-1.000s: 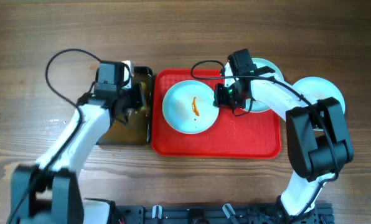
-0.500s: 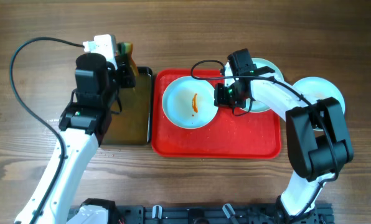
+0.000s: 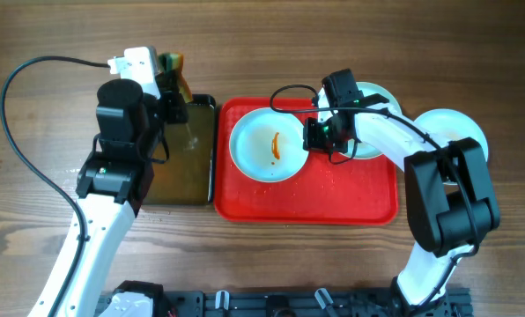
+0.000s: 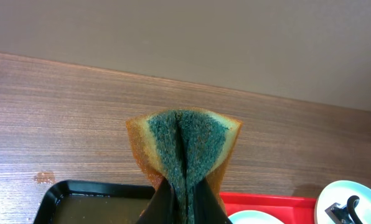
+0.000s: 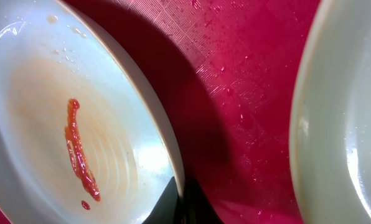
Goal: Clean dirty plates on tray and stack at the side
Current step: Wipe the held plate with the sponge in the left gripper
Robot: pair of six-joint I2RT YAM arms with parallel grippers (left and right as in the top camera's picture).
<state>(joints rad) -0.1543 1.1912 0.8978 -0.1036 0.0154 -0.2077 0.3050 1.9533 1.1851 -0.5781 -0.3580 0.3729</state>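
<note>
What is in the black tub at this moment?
Brownish water; the green sponge is out of it, pinched in the left end effector. The murky water hides the tub bottom.

NON-TASK ITEMS ON THE COUNTER

A black tub (image 3: 211,167) stands on the wooden counter (image 3: 333,35) and holds brownish water (image 3: 185,172). A sponge (image 4: 185,140) hangs above the tub's far end, pinched along its middle. Its green scouring face is creased and edged by orange-yellow foam.

Bright, even light; the plate (image 5: 42,93) casts a dark shadow on the tray (image 5: 248,68).
</note>
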